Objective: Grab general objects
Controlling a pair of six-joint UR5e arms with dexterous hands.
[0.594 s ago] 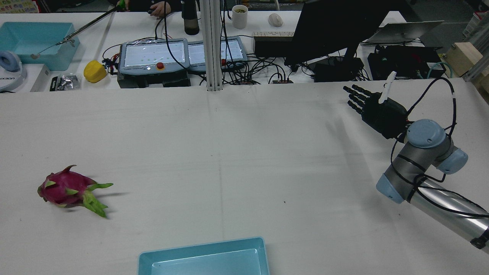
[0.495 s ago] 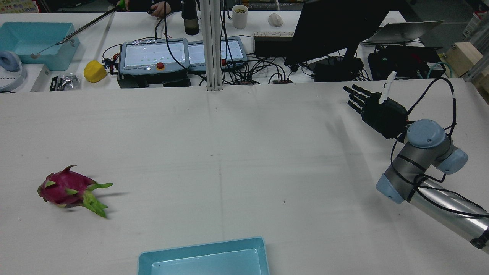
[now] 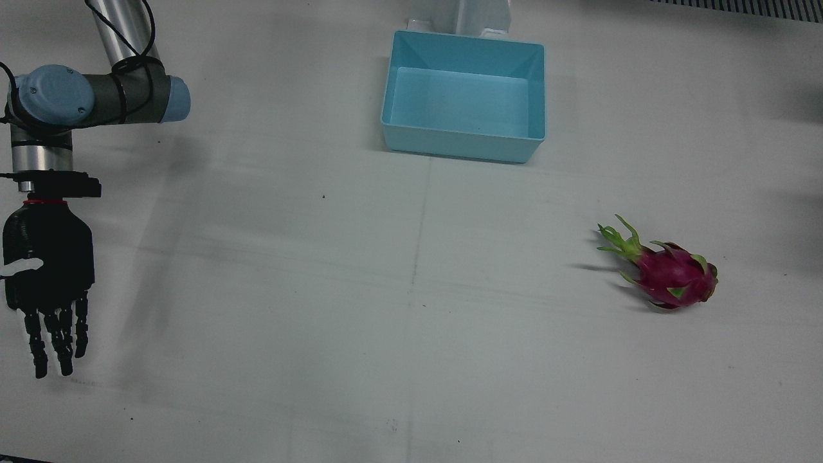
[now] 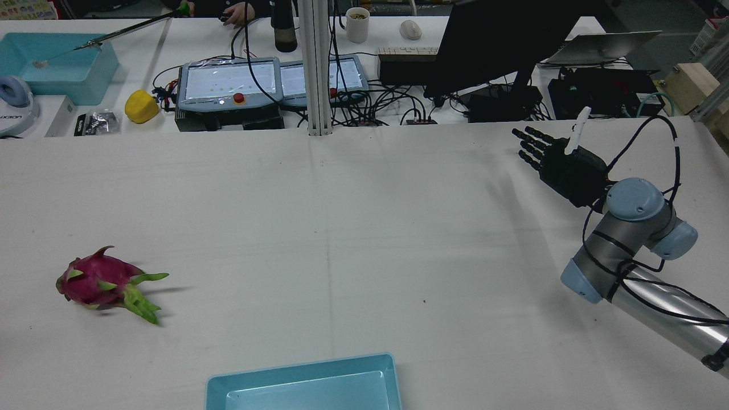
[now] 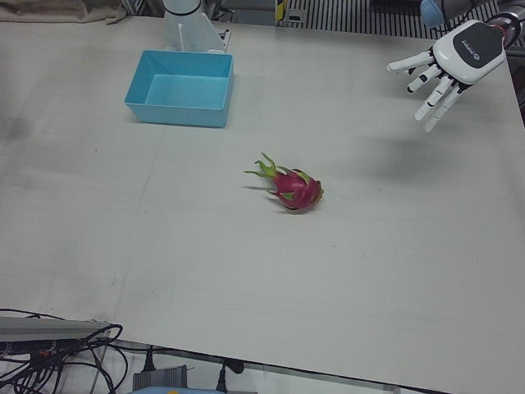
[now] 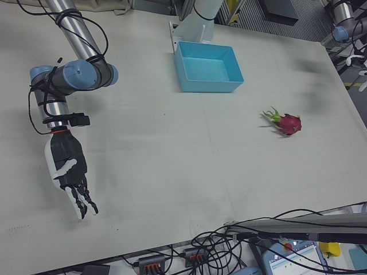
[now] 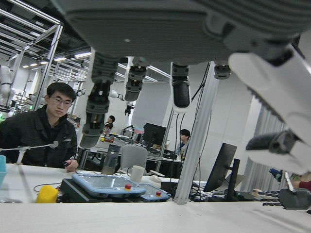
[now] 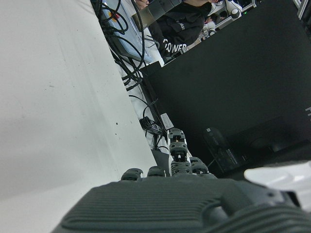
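1. Dragon fruit [image 4: 102, 282] lies on its side on the white worktop [image 4: 353, 228], on the robot's left half, with its green leafy end pointing toward the middle of the worktop.
2. Your left hand [image 5: 449, 67], white, hangs in the air well apart from the fruit, toward the worktop's outer left edge. Its fingers [image 5: 426, 82] are spread and hold nothing.
3. Your right hand [image 4: 561, 162], black, hovers above the far right part of the worktop, nowhere near the fruit. Its fingers [image 4: 529, 145] are extended, slightly apart, and hold nothing.
4. Blue bin [image 3: 464, 61] stands empty at the robot's side of the worktop, between the two arms.
5. Beyond the worktop you see two teach pendants [image 4: 273, 82], a yellow object [image 4: 140, 106], a mug [image 4: 357, 24] and a person [image 7: 41, 133] seated at the back desk.
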